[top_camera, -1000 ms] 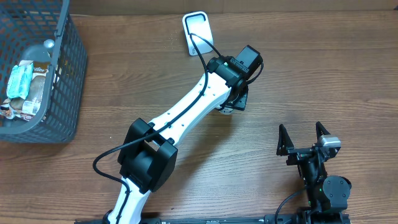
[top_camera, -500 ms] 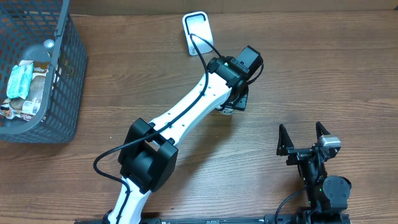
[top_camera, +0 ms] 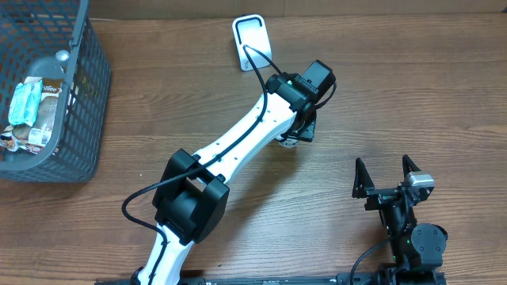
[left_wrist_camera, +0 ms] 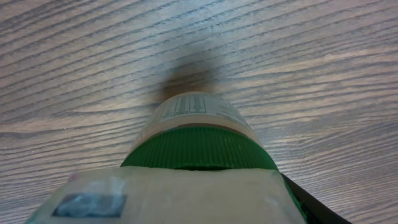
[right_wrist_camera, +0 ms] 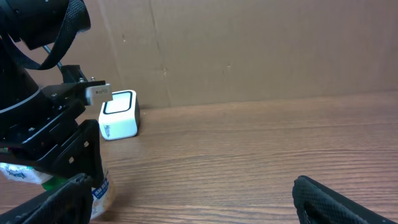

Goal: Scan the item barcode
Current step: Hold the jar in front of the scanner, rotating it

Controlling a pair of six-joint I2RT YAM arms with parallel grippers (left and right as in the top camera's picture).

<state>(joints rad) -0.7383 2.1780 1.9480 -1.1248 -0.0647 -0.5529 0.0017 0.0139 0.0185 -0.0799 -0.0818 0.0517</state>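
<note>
Overhead, the arm [top_camera: 245, 141] hides the bottle [left_wrist_camera: 198, 127] that the left tool [top_camera: 297, 133] clamps; right tool [top_camera: 387, 171] gapes.

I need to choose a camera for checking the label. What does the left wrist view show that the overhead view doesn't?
Only the left wrist: the bottle, close up, with its green cap and printed label. Only the overhead: the basket, the white scanner and the open right gripper, while the left arm hides nearly all of the bottle. Both: the wooden table.
</note>
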